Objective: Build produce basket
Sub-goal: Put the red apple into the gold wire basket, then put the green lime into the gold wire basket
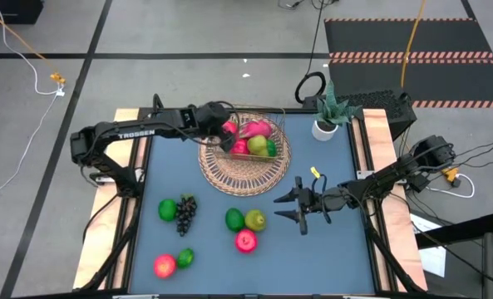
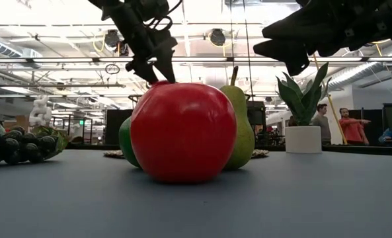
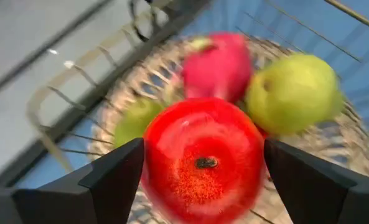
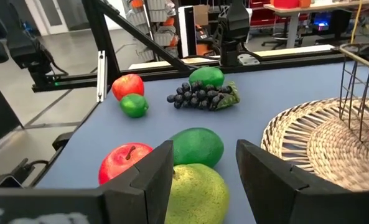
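The tan wicker basket [image 1: 244, 166] sits at the table's far middle and holds a pink dragon fruit [image 1: 259, 128], a red apple [image 1: 239, 148] and green fruits [image 1: 260, 146]. My left gripper [image 1: 227, 135] hangs over the basket's left part, shut on another red apple [image 3: 203, 162]. My right gripper [image 1: 283, 208] is open, hovering to the right of a pear [image 1: 255, 220]; its wrist view shows the fingers on either side of that pear [image 4: 193, 193] without touching it. A lime [image 1: 234, 219], a red apple [image 1: 245, 241], grapes [image 1: 185, 213] and other fruits lie on the table. My left gripper pinches the red apple between its two fingers, one finger [image 3: 119, 177] on each side [image 3: 156, 171] of the fruit. The apple's dimpled end [image 3: 204, 163] faces the wrist camera. It is lifted clear, above the fruits lying in the basket's well.
A white pot with a green plant [image 1: 327, 123] stands right of the basket at the far edge. A lime [image 1: 168, 209], a pink-red apple [image 1: 165, 266] and another lime [image 1: 185, 257] lie near left. The basket's wire handle [image 4: 352, 81] stands up. People stand in the room beyond.
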Action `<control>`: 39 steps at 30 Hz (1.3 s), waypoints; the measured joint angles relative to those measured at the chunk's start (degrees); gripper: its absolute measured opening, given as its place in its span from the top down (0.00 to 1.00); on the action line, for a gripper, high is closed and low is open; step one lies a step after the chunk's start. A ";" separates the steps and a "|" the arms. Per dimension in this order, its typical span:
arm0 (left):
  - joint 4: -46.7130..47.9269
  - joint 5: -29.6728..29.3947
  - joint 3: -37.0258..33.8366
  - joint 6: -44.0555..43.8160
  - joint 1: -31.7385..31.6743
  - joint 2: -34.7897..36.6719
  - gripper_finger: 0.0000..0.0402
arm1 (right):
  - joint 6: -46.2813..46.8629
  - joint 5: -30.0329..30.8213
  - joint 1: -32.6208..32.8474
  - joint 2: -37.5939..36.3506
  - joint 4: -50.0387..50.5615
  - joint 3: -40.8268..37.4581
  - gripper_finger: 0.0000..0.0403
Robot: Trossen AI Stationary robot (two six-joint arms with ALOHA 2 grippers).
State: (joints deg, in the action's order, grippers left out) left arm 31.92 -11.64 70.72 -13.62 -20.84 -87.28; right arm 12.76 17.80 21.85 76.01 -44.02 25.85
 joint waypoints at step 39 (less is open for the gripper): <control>-1.20 -0.39 -0.02 -16.14 29.67 4.97 0.13 | -10.99 -0.27 9.64 -0.04 6.06 6.32 0.58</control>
State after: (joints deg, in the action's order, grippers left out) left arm 30.73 -12.03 70.70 -29.76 8.83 -82.30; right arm 1.77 17.53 31.48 75.96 -37.96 32.17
